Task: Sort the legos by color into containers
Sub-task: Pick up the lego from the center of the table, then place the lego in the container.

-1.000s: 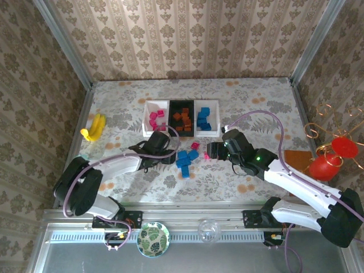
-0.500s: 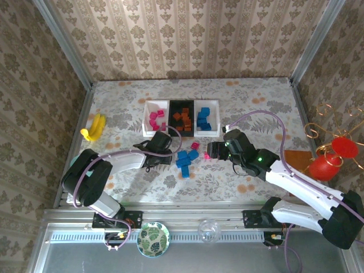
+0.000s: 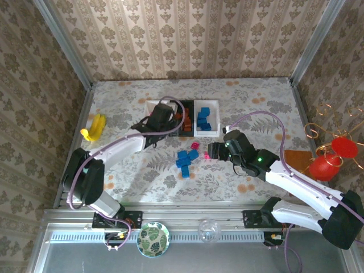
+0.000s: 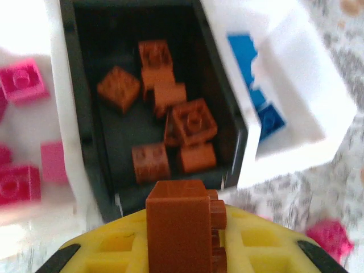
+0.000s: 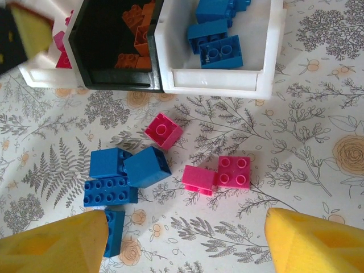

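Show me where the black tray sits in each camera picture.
Top external: black tray just above centre.
Left wrist: tray upper centre, holding orange-brown bricks.
Right wrist: tray top left.
Shared landmark: white tray of blue bricks against its right side.

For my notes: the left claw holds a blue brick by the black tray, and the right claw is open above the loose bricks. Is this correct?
Not quite. The brick in the left claw is orange-brown, not blue; the left wrist view shows it. It is by the black tray, and the right claw is open above the loose bricks.
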{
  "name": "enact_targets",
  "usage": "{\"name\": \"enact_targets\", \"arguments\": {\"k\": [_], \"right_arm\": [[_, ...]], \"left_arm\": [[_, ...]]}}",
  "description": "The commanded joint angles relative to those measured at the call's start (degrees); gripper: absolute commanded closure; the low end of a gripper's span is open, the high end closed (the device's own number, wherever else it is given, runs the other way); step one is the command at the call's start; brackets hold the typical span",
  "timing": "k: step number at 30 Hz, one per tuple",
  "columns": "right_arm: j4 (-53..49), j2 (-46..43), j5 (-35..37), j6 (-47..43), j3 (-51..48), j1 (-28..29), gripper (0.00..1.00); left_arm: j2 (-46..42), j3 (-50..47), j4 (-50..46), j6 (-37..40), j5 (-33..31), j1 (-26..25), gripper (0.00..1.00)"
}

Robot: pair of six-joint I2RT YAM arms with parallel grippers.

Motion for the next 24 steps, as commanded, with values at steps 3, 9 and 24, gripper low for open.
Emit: {"name": "enact_targets", "arguments": {"k": [3, 9, 24], "right_arm": [[-1.7, -0.6, 1.4, 1.3, -0.7, -0.3, 0.25], [-1.8, -0.7, 0.8, 1.9, -1.5, -0.3, 0.25], [0.5, 8.4, 0.3, 2.5, -1.7, -0.6, 0.24]], "left_arm": [[9.8, 8.1, -3.9, 3.1, 1.0, 2.4, 0.79], [17.1, 14.8, -4.9, 3.0, 0.9, 4.0, 0.68], [-5.4, 1.6, 4.0, -0.9, 3.8, -2.0, 0.06]]}}
